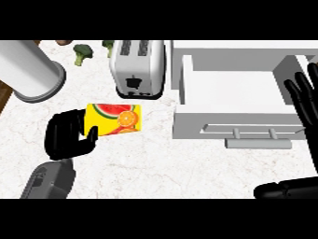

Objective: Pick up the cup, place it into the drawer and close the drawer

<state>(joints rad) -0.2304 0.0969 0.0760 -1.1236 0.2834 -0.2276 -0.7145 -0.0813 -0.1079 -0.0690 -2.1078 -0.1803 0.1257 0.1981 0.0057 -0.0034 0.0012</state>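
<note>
The cup point(117, 118) is yellow with watermelon and orange slices printed on it, and it sits on the white marble counter left of centre. My left hand point(66, 135) is at the cup's left end, with fingers curled over it and the thumb point(91, 134) across its lower left corner. To the right, the white drawer point(236, 85) stands open with nothing showing inside; its handle point(256, 134) faces me. My right hand point(314, 100) is open with fingers up at the right edge, beside the drawer's right wall.
A silver toaster point(138, 68) stands just behind the cup, left of the drawer. A large grey-white cylinder point(25, 70) stands at the back left. Two broccoli pieces point(83, 54) lie near the back edge. Wooden floor shows beyond the counter's left edge.
</note>
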